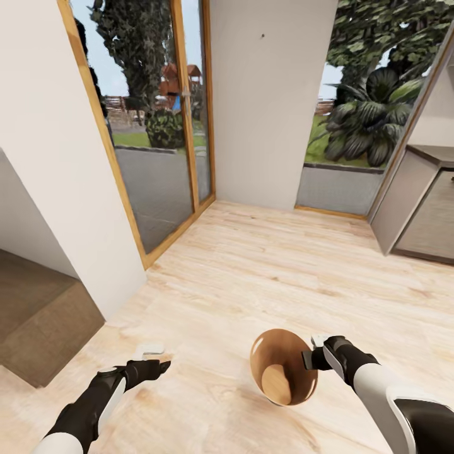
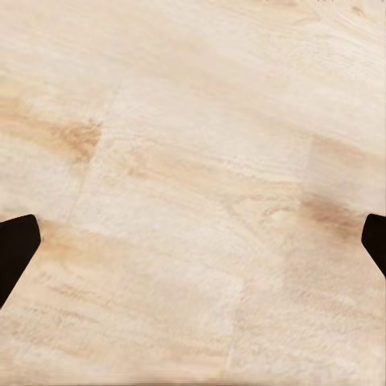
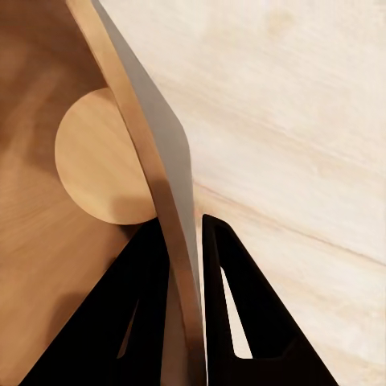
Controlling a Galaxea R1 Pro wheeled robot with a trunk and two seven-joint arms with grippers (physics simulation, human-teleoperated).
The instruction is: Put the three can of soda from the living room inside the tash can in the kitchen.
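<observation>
The right gripper (image 1: 310,354) carries the empty tash can (image 1: 282,375) at five o'clock, fingers (image 3: 145,314) pinching its rim. The left gripper (image 1: 165,364), at seven o'clock, hangs spread and empty. That thin rim grip could slip while driving.

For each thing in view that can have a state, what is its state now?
trash can: held by its rim, off the floor, tilted, nothing inside.
right gripper: shut on the trash can's wall, one finger inside, one outside.
left gripper: open, holding nothing, over the wood floor.
</observation>
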